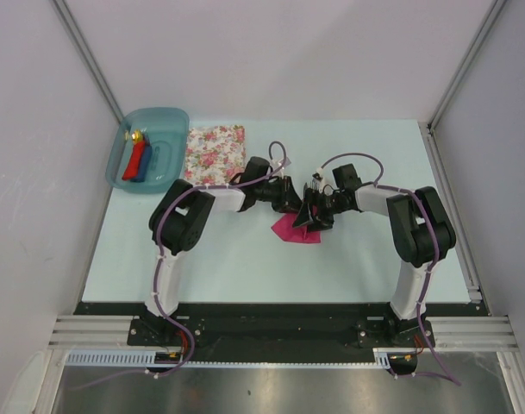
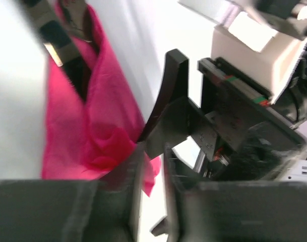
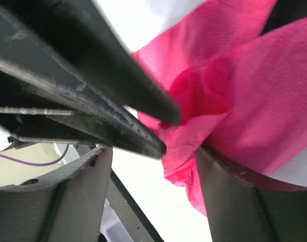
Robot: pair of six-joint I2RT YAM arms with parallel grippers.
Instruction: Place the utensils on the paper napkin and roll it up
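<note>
The magenta paper napkin (image 1: pixel 295 229) lies crumpled and folded at the table's middle, with both grippers meeting over its far edge. My left gripper (image 1: pixel 298 205) (image 2: pixel 152 166) stands open by a narrow gap. A napkin (image 2: pixel 87 126) corner pokes in at its left finger, and bare table shows through the gap. My right gripper (image 1: pixel 319 210) (image 3: pixel 148 166) is open wide, with a fold of the napkin (image 3: pixel 244 91) draped against its right finger (image 3: pixel 234 201). Dark slim shapes (image 2: pixel 77 75) sit in the napkin's fold and may be the utensils, but they are blurred. The utensils do not show in the top view.
A teal bin (image 1: pixel 115 164) at the back left holds red and blue rolls (image 1: pixel 140 162). A white cloth with a rose print (image 1: pixel 215 153) lies beside it. The two grippers' fingers stand very close together, and white walls enclose the table.
</note>
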